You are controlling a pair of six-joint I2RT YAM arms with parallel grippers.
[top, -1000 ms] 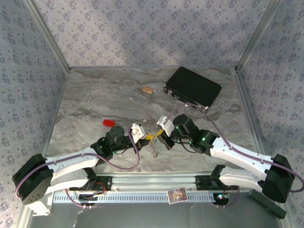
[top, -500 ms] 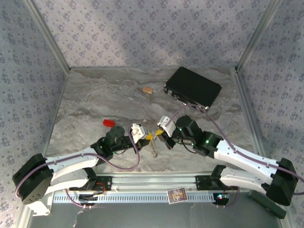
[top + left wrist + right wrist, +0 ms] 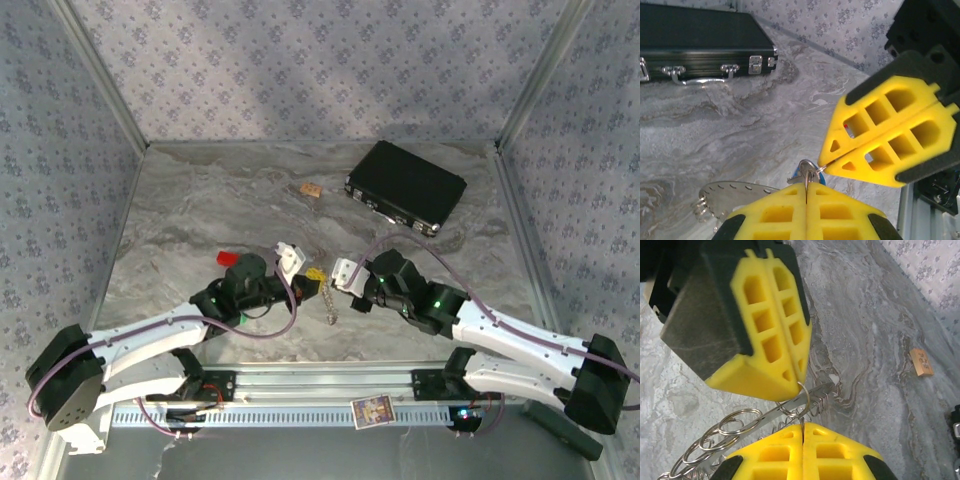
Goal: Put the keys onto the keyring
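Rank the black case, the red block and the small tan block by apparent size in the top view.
1. black case, clearly largest.
2. red block and tan block look about alike; too close to rank.

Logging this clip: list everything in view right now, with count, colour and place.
keyring: one, silvery, toothed plate plus linked rings, held between both claws near the table's front centre.
key: one blue head glimpsed by the pinched ring; any others cannot be told.
case: one, black with metal latches, far right.
block: one, tan, small, left of the case.
red object: one, beside the left arm.
table: one, grey marbled.
left claw: yellow pads, shut on the keyring.
right claw: yellow pads, shut on the keyring, tip to tip with the left.
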